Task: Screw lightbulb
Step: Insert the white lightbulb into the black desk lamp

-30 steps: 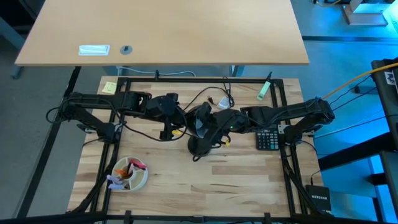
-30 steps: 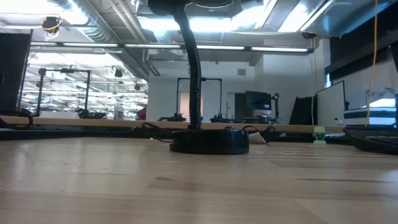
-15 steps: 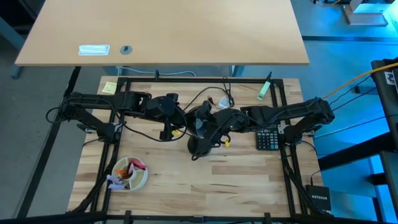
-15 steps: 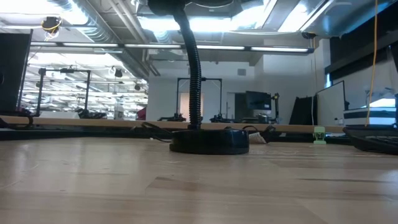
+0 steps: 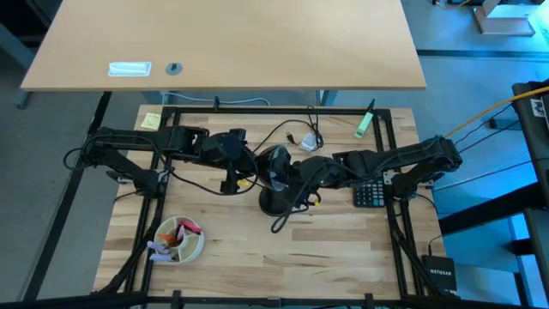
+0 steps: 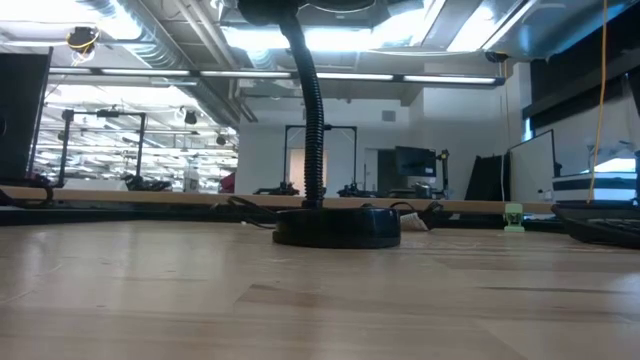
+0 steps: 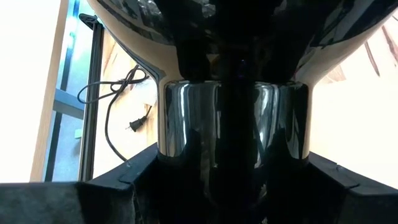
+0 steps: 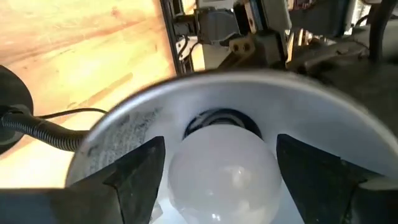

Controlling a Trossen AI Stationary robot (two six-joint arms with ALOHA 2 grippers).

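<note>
The black desk lamp stands mid-table on its round base [image 5: 276, 203] [image 6: 335, 228], and its gooseneck [image 6: 315, 110] rises to the shade [image 5: 276, 163]. My left gripper [image 5: 244, 163] comes from the table's left and is shut on the lamp's black socket housing [image 7: 235, 137] behind the shade. My right gripper [image 5: 296, 174] comes from the right and is open around the white lightbulb [image 8: 221, 171], which sits inside the silvery reflector [image 8: 249, 93] in front of the socket. The bulb's screw base is hidden. My left gripper pinches the lamp's glossy black socket housing [image 7: 186, 143] between its two fingers [image 7: 134, 183], one on each side, coming down at a slant from the table's left. The lamp stays on its base on the table. My right gripper has the bulb's round glass [image 8: 180, 168] between its two open fingers [image 8: 137, 177], reaching into the shade from the table's right. The bulb sits at the socket, clear of the table.
A black calculator [image 5: 371, 190] lies right of the lamp, under my right arm. A white bowl [image 5: 178, 240] with small items stands at the near left. The lamp's cord and plug [image 5: 300, 137] lie behind the lamp; a green item [image 5: 364, 120] and a yellow note [image 5: 151, 121] lie at the far edge.
My right gripper has shifted a little toward the table's near edge at the shade, and the cable loop beside the lamp base has swung nearer the near edge. My left gripper and the lamp have kept still.
</note>
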